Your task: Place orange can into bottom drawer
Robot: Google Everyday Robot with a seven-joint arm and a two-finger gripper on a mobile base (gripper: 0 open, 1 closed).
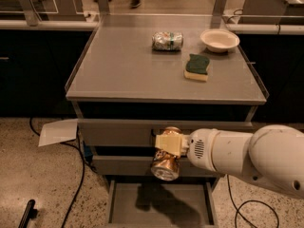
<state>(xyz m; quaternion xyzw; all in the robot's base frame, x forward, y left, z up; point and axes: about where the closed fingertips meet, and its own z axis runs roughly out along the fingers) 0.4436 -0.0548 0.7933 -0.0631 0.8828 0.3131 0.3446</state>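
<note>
The gripper [167, 145] is reaching in from the right, its jaws clenching the orange can [165, 166]. The can is hanging well tilted, directly above the open bottom drawer [124, 204]; the coming move is calling for a straight descent.

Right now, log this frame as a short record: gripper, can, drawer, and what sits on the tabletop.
gripper: in front of the drawer fronts, shut on the orange can
orange can: held tilted, hanging below the gripper, not yet in the drawer
bottom drawer: pulled open, shadow of arm and can on its floor
tabletop: green-and-silver can on its side, white bowl, green sponge
task state: placing not done
</note>
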